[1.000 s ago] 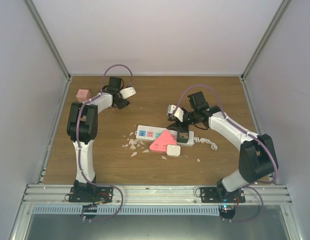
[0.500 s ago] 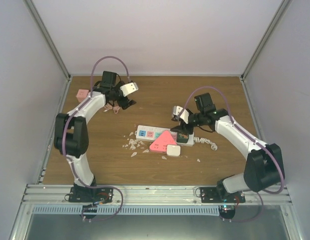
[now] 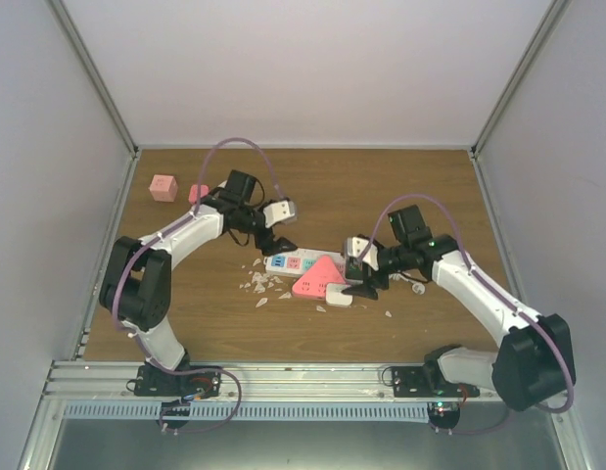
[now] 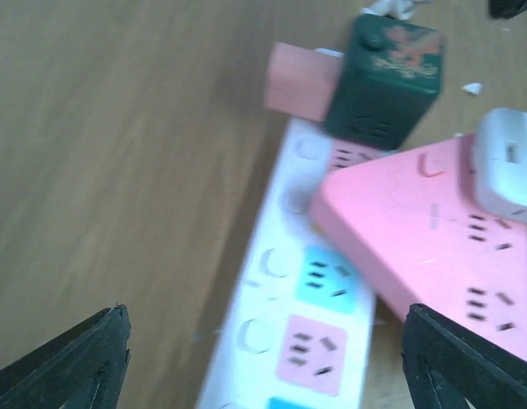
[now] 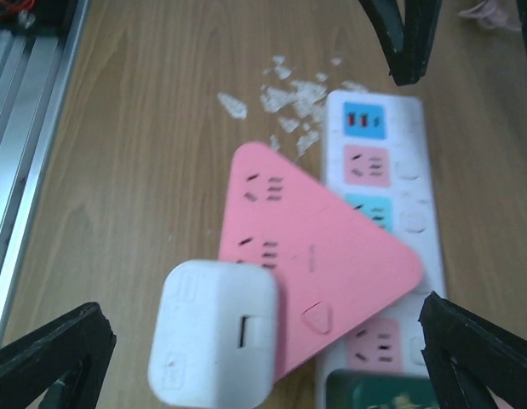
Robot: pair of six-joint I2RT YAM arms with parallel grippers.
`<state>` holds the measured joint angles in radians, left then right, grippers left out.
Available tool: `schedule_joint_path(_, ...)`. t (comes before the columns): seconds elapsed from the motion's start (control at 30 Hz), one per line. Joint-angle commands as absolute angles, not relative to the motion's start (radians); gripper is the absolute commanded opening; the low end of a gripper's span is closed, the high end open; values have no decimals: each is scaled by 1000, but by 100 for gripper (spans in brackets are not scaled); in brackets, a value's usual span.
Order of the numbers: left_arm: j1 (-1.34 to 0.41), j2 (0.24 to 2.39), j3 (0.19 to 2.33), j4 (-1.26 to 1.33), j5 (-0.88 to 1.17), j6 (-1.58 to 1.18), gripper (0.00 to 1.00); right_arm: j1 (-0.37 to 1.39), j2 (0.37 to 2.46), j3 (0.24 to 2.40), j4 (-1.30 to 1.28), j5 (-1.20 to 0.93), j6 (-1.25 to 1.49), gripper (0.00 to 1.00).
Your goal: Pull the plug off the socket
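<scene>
The socket point(image 3: 298, 260), a long white strip with pastel outlet faces, lies mid-table. A pink triangular adapter point(image 3: 318, 277) lies across it, and a white cube plug point(image 3: 338, 296) sits at the adapter's near corner. A dark green plug point(image 4: 384, 81) stands in the strip's right end. My left gripper point(image 3: 273, 241) hovers open over the strip's left end point(image 4: 280, 341), its fingertips point(image 4: 76, 362) wide apart. My right gripper point(image 3: 361, 278) is open too. In the right wrist view the white plug point(image 5: 214, 332) lies between its fingertips point(image 5: 50, 362), untouched.
A pink cube point(image 3: 163, 187) and a smaller pink piece point(image 3: 198, 193) sit at the back left. White crumbs point(image 3: 258, 284) are scattered just left of the strip. The strip's coiled white cord point(image 3: 412, 284) lies to its right. Enclosure walls ring the table.
The left arm swung from the back left to the strip's left end. The right gripper moved level over the white plug, and its jaws opened wide.
</scene>
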<state>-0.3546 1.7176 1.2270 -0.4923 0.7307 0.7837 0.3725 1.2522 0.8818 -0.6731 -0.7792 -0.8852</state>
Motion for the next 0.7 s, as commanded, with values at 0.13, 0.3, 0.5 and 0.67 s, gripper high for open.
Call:
schedule_joint_path(0.13,-488,1704,1152,-386,739,687,86,471,1067,688,-503,-603,-845,100)
schedule_joint_path(0.3,-526,1755,1173,-378,729,649,85,547,1020,606,-416,-479,-839,100)
schedule_joint_path(0.5,-568,1790,1181,-363,701,625,85,660,1014,537,-342,-339,-848,100)
schedule_joint_path(0.67,-577,1817,1180,-344,677,607,85,728,1020,492,-279,-244,-841,100)
